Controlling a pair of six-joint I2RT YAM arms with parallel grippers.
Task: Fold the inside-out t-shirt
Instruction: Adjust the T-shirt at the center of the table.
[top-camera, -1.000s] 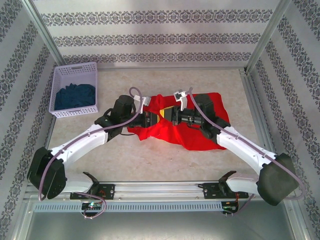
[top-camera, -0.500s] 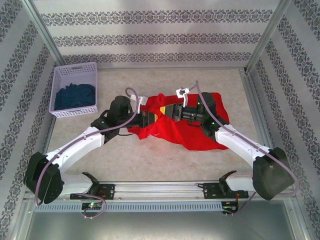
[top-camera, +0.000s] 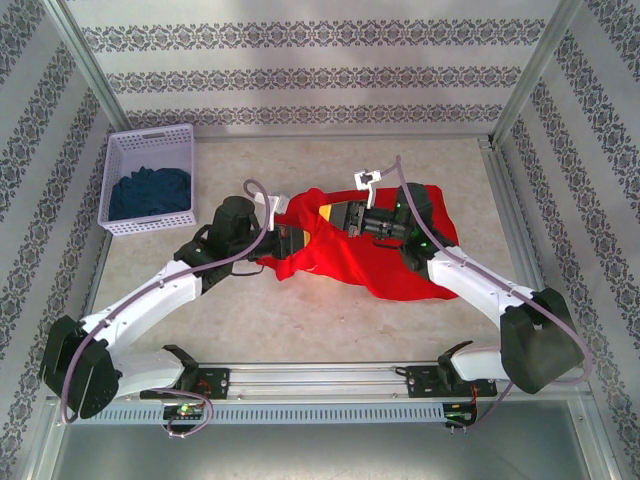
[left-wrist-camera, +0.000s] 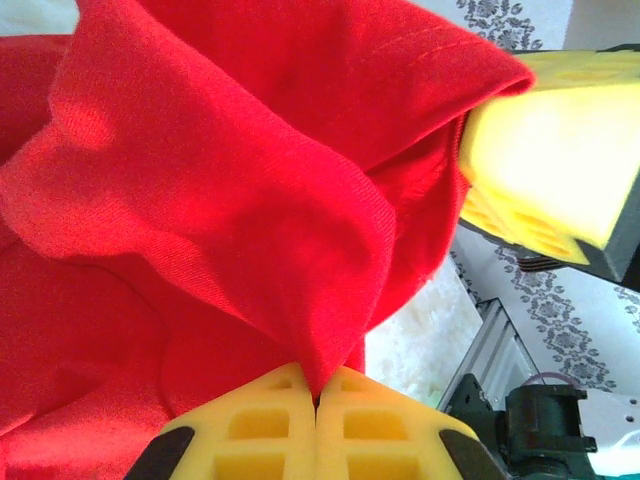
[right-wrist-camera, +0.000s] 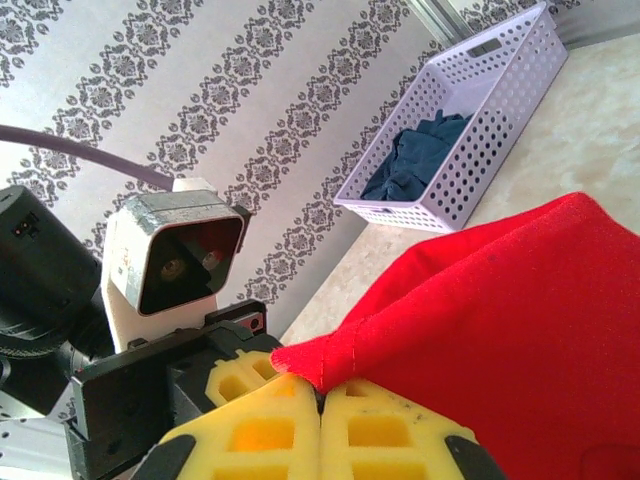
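Observation:
The bright red t-shirt (top-camera: 375, 262) lies bunched in the middle of the table, with its left part lifted between the two grippers. My left gripper (top-camera: 300, 238) is shut on a pinch of the red cloth (left-wrist-camera: 250, 250), which rises from between its yellow pads (left-wrist-camera: 390, 425). My right gripper (top-camera: 335, 216) is shut on a hemmed corner of the t-shirt (right-wrist-camera: 500, 330), pinched between its yellow pads (right-wrist-camera: 270, 430). The two grippers face each other a short way apart; the right gripper's yellow finger (left-wrist-camera: 550, 160) is close in the left wrist view. No white graphic is in sight.
A white perforated basket (top-camera: 148, 180) holding dark blue cloth (top-camera: 150, 192) stands at the back left, also in the right wrist view as the basket (right-wrist-camera: 470, 120). Patterned walls enclose the table on three sides. A metal rail (top-camera: 320, 385) runs along the near edge.
Both grippers have risen slightly and drawn the held cloth up and toward the back. The left arm shifted left and the right arm's elbow moved inward. Both grips stayed shut.

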